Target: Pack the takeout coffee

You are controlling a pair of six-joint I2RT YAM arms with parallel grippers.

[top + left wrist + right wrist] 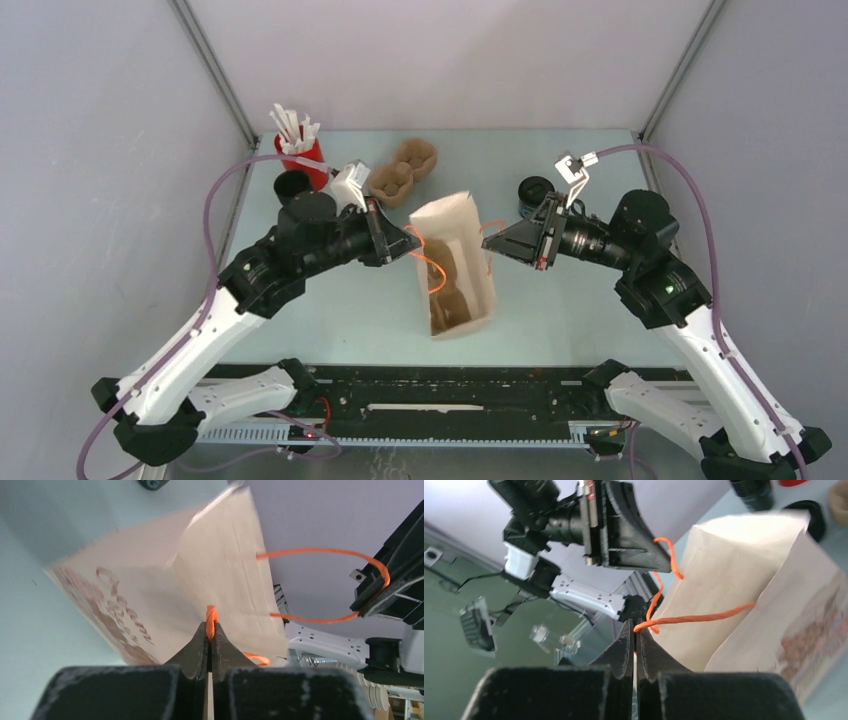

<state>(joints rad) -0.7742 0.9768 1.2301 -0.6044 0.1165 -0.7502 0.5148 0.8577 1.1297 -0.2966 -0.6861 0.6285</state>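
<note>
The takeout coffee, a small black cup (292, 185), stands at the back left beside the red cup; it also shows as the black cup (751, 490) at the top of the right wrist view. The brown paper bag (455, 265) is in the middle, mouth up, with something brown and moulded inside. My left gripper (402, 243) is shut on the bag's left orange handle (211, 615). My right gripper (492, 247) is shut on the right orange handle (704, 616). Both grippers are well apart from the cup.
A red cup of white sticks (300, 150) stands behind the coffee. Brown cup carriers (405, 172) lie behind the bag. A squat black round piece (809, 517) lies near them. Another black round thing (535, 190) sits behind my right gripper.
</note>
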